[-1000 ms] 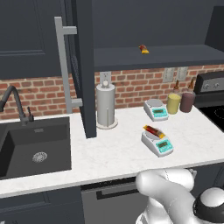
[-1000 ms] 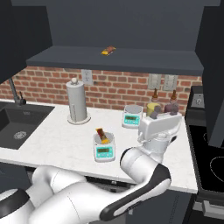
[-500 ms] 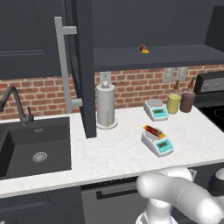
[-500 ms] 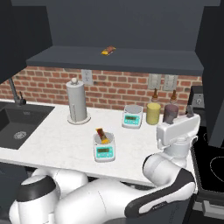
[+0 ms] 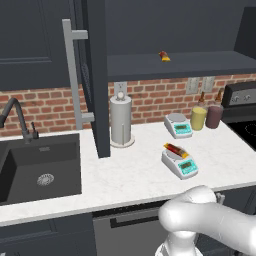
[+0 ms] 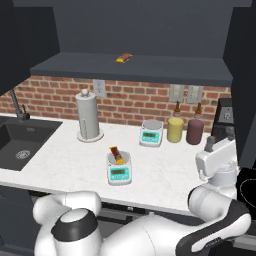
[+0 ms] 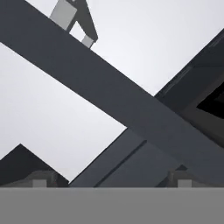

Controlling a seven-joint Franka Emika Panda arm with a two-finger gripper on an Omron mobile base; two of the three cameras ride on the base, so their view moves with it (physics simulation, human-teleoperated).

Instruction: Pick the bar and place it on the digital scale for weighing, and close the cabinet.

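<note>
The bar (image 6: 117, 155) already lies across the pan of the digital scale (image 6: 119, 171) on the bench (image 6: 60, 155), its long axis running front to back, so the move to come turns on the cabinet (image 5: 95, 75), whose left door (image 5: 97, 100) stands swung out edge-on, up and well to the left of the claw (image 6: 215, 156). The right base view shows the claw low at the bench's right end, whereas the hand view looks up at slanting dark cabinet edges. Its fingers are apart.
</note>
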